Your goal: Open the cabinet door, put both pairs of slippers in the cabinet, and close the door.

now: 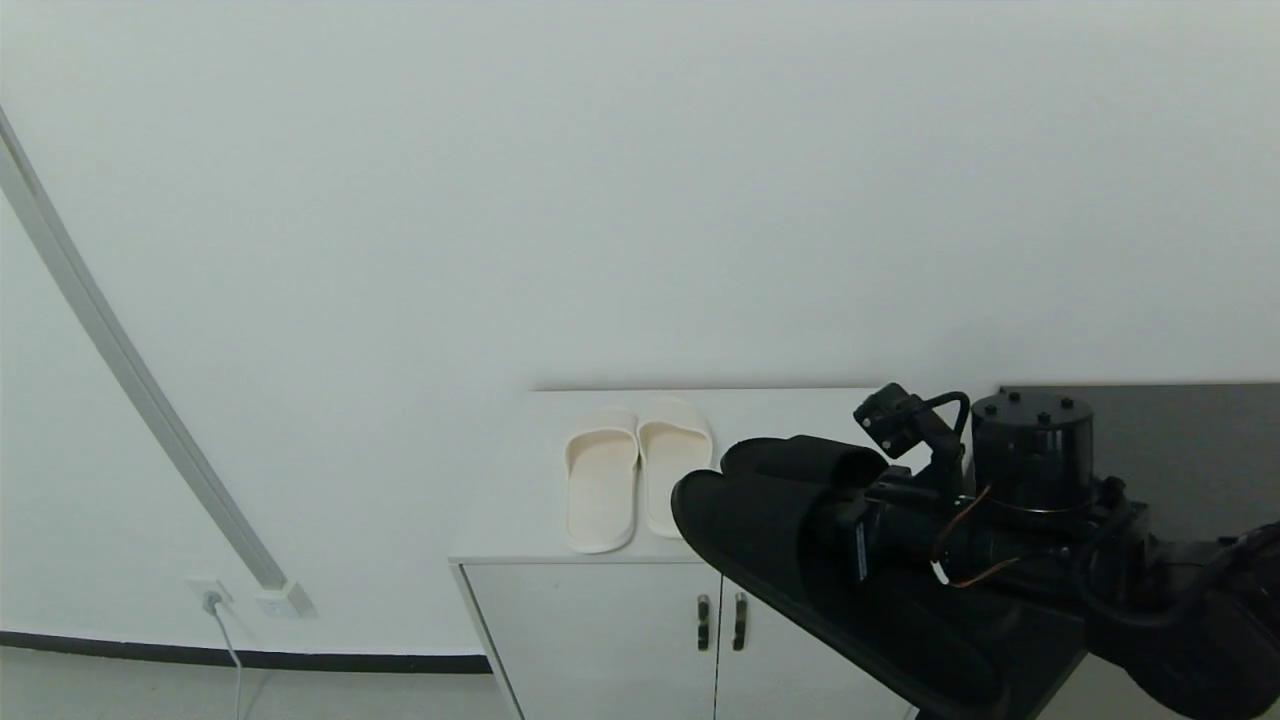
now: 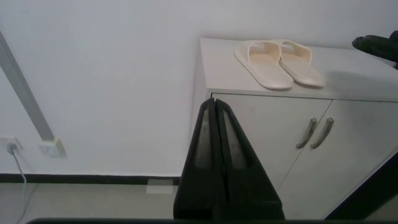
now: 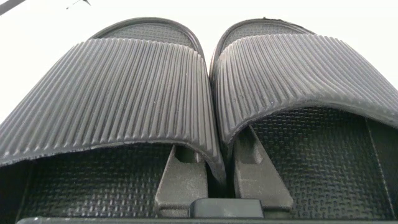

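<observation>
The right hand (image 1: 850, 530) sits in the lower right of the head view, clamped on the pair of black slippers (image 1: 760, 520). They are held side by side, soles tilted and toes pointing to the left of the frame. In the right wrist view one of its fingers (image 3: 180, 177) lies inside each slipper under the ribbed strap. Together the fingers pinch the two adjoining inner walls of the black slippers (image 3: 143, 87). The held pair hangs in front of the right part of the white cabinet (image 1: 590, 640) and overlaps its front edge in the picture.

The cream slippers (image 1: 635, 475) lie flat and touching on the cabinet's top surface (image 1: 510, 525), just left of the black pair at lower centre of the frame. Both doors (image 1: 600, 650) are shut, and the two vertical handles (image 1: 703, 620) stand close together at the seam.

The left hand (image 2: 214, 106) has its fingers pressed together with nothing between them. It is in front of the cabinet's left corner, below the level of the cream slippers (image 2: 280, 62) and well apart from them.

A wall socket (image 1: 210, 597) with a cable sits at the lower left, beneath a slanted grey duct (image 1: 120, 350).
</observation>
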{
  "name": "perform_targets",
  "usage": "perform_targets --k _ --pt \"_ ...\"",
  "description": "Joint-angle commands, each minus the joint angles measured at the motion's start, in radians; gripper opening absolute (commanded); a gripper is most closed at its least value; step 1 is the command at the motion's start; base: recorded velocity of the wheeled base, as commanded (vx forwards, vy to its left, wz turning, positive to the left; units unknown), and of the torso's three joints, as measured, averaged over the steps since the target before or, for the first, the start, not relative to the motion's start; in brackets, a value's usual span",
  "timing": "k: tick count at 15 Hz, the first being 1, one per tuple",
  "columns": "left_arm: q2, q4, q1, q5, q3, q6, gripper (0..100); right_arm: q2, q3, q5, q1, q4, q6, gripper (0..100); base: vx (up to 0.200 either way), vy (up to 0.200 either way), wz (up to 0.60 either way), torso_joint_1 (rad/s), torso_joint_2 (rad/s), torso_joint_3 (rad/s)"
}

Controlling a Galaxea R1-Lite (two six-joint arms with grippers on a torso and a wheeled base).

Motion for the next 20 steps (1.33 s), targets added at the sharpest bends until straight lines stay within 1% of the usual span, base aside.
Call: perform_targets --k 1,8,15,20 --pt "0.001 0.000 0.000 0.001 0.000 0.000 0 -0.031 0.012 0.002 0.014 0.000 -0.002 0 0.000 0.000 0.00 0.000 0.00 0.000" --pt "0.001 0.000 0.000 0.001 0.000 -0.001 0 -0.031 0.032 0.002 0.017 -0.004 -0.004 0 0.000 0.000 0.00 0.000 0.00 0.000" --pt "0.001 0.000 0.000 0.001 0.000 0.000 0 -0.028 0.038 0.002 0.017 0.000 -0.017 0 -0.200 0.000 0.00 0.000 0.00 0.002" --pt "0.001 0.000 0.000 0.001 0.000 -0.001 0 -0.030 0.061 0.003 0.017 -0.010 -0.017 0 0.000 0.000 0.00 0.000 0.00 0.000"
